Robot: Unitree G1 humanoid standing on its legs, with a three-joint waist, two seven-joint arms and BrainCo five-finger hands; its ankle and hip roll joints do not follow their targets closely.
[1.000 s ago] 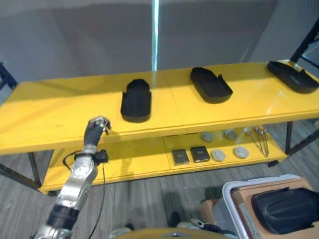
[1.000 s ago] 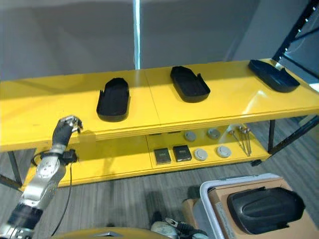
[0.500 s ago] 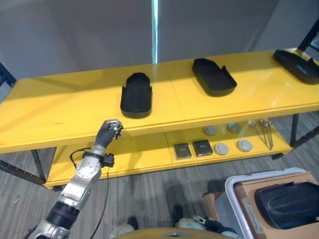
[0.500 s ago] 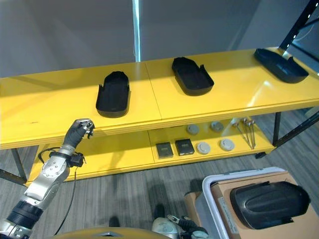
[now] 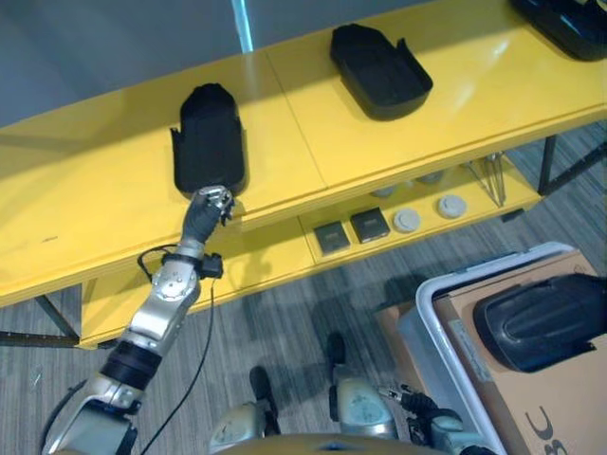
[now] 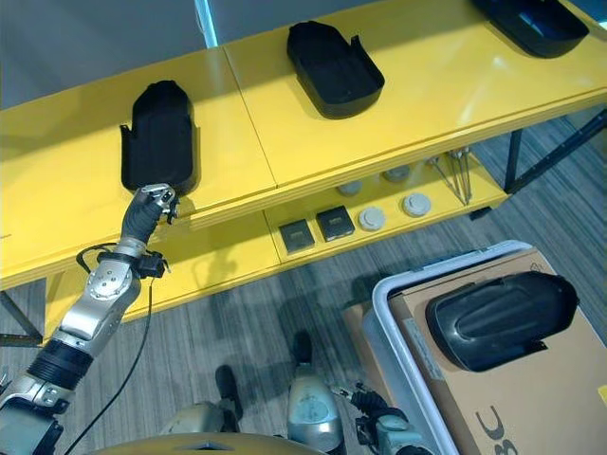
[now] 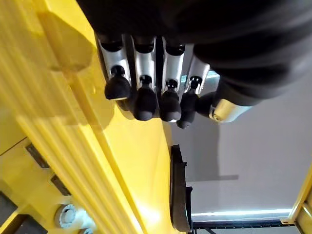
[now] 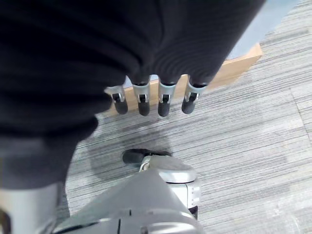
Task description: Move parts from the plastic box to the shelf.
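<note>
Left eye view: the left hand (image 5: 203, 212) is seen raised at the front edge of the long yellow two-level shelf (image 5: 85, 199), with its fingers (image 7: 145, 100) curled and nothing held in them. Just beyond those fingertips, a black moulded plastic part (image 5: 208, 140) lies on the top board, close to the hand but apparently not touched by it. Farther along the board, two more black parts of the same kind (image 5: 378, 69) are laid out, well apart from the hand.

The step in hand is judged to be the interval between a delivery and the next pick-up: three parts are already placed, and one black moulded part (image 6: 500, 319) remains on brown cardboard inside the pale grey plastic box (image 6: 396, 322), which stands on the floor well away from the left hand, toward the robot's right. The next move is judged to call for a turn toward the box and a reach down to that part, with the hands opened wide enough for its broad shell.

The right hand (image 8: 151, 100) is shown in its own wrist view hanging over the grey floor, its fingers relaxed and empty.
</note>
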